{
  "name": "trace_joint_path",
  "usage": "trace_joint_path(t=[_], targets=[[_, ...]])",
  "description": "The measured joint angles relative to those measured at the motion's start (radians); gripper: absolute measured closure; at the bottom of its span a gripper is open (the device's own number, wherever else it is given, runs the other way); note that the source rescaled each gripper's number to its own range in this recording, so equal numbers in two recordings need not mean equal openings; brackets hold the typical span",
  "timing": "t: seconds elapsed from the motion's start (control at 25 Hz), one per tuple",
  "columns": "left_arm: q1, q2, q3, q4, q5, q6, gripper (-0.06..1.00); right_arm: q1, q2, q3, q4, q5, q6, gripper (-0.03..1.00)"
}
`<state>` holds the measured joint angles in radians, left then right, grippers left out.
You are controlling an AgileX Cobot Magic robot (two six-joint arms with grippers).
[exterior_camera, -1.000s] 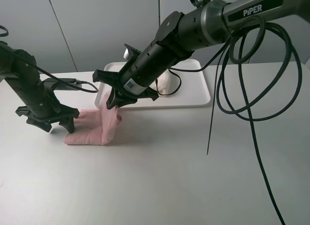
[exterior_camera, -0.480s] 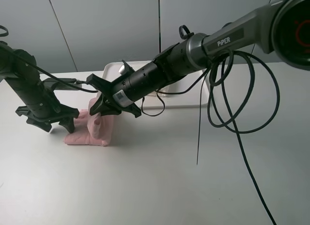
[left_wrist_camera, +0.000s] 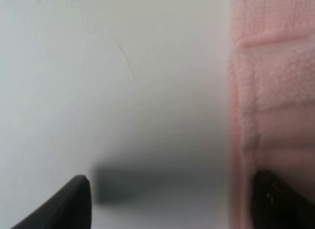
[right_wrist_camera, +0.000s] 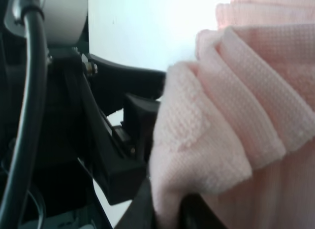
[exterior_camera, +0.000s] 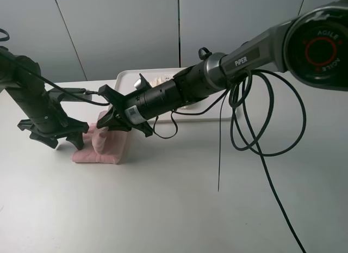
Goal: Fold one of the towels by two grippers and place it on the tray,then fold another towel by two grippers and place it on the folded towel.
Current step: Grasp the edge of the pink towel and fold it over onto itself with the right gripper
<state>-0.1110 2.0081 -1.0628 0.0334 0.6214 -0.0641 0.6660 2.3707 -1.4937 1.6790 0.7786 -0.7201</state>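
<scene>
A: Where is the pink towel (exterior_camera: pixel 103 146) found?

B: It is seen on the white bench (exterior_camera: pixel 163 209), left of centre and near of the tray (exterior_camera: pixel 126 78). It is bunched into thick folds, with one part raised higher than the rest.

A: By what is it held?

B: A fold of it is pinched by the right gripper (exterior_camera: pixel 111 124), which is reached across from the right side of the scene. In the right wrist view the cloth (right_wrist_camera: pixel 231 120) is seen gathered and clamped between the clenched jaws.

A: And the left gripper (exterior_camera: pixel 54 137)?

B: It is set low over the bench just beside the left edge of the towel, with its jaws spread and nothing between them. In the left wrist view the two fingertips (left_wrist_camera: pixel 69 204) are seen wide apart; bare bench lies between them, and the towel's edge (left_wrist_camera: pixel 270 101) runs along one side, by the other fingertip.

A: Is the cream towel (exterior_camera: pixel 163 79) to be seen?

B: Only a small part of it is shown, lying on the tray at the far side of the bench, behind the right arm. Whether it is folded cannot be told.

A: What else is in view?

B: Black cables (exterior_camera: pixel 255 133) are looped from the right arm down toward the bench.
</scene>
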Motion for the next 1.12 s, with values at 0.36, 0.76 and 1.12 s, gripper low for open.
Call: trace_joint_path(t=[0.36, 0.76, 1.12], targets=[[0.0, 0.0, 0.0, -0.002, 0.0, 0.006, 0.09, 0.033, 0.032, 0.0, 0.059, -0.013, -0.061, 0.94], [0.0, 0.0, 0.0, -0.004, 0.0, 0.006, 0.09, 0.061, 0.059, 0.0, 0.061, -0.034, -0.072, 0.94], [0.0, 0.0, 0.0, -0.02, 0.002, 0.012, 0.09, 0.061, 0.059, -0.042, 0.063, -0.05, -0.072, 0.94]])
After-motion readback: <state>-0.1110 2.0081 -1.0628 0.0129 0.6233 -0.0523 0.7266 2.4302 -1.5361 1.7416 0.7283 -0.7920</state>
